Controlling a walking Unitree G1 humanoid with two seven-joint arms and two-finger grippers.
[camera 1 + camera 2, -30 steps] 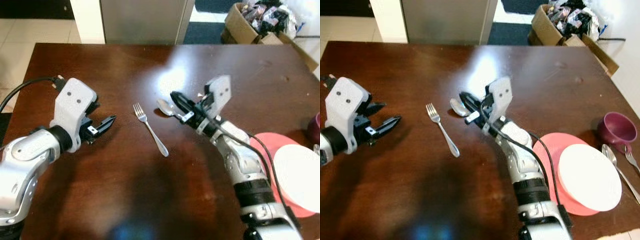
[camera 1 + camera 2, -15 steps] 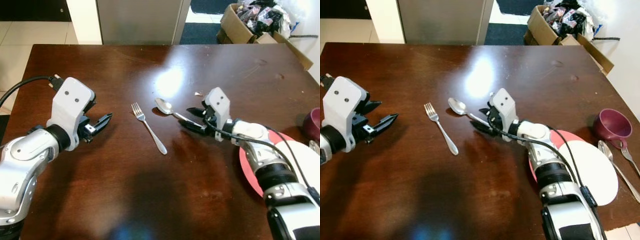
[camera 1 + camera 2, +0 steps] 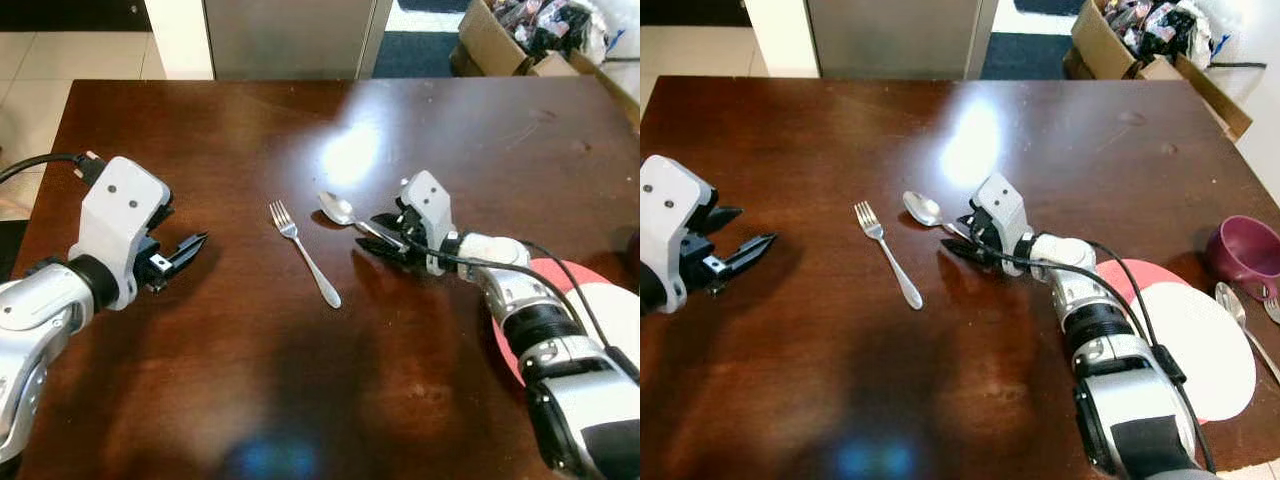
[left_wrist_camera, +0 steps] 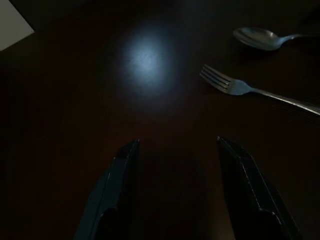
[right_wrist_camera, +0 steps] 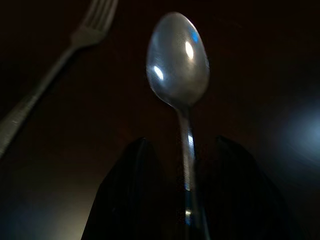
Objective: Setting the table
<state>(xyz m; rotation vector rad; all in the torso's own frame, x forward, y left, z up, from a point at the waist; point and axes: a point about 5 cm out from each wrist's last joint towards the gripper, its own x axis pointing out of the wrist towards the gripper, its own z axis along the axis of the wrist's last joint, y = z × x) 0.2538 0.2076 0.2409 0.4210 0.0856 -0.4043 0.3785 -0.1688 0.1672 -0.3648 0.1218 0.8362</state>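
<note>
Currently I see right gripper [image 3: 383,238] parted widely, straddling spoon [image 3: 345,215] handle on bench [image 3: 250,130]; thin handle could slip. Left gripper [image 3: 185,252] wide, empty.

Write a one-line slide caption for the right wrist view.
Right claw straddles the handle of a spoon lying on the dark table, a fork beside it.

Dark wooden table [image 3: 250,400], tiled floor [image 3: 60,55]
</note>
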